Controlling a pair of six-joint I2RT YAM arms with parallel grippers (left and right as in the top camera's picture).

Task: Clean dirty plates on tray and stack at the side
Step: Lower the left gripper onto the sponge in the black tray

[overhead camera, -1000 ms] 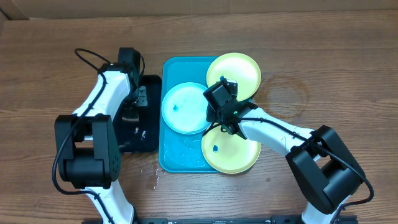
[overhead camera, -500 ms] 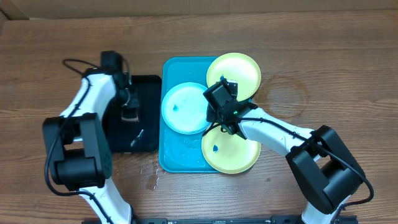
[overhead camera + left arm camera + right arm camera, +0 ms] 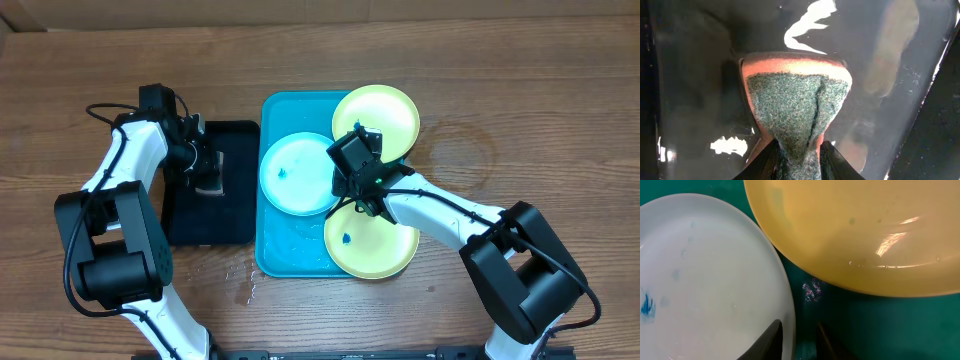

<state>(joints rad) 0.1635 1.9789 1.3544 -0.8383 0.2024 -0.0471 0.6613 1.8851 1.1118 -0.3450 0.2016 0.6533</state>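
Left pincer point(image 3: 800, 159) has turned in place over the black tray point(image 3: 225, 215), clenched on the sponge point(image 3: 797, 105). Right pincer point(image 3: 800, 341) straddles the rim of the cyan plate point(image 3: 710, 270) beneath it, grip unclear; scrub lightly so nothing slides.

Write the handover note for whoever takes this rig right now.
Left gripper: shut on the sponge, above the black tray.
Right gripper: straddling the rim of the cyan plate.
Plates: the cyan plate, the far yellow plate and the near yellow plate all sit on the blue tray. Blue dirt shows on the cyan and near yellow ones.
Done: sponge in hand. No plate stacked aside yet.
Left: wipe each plate, then stack them beside the tray.
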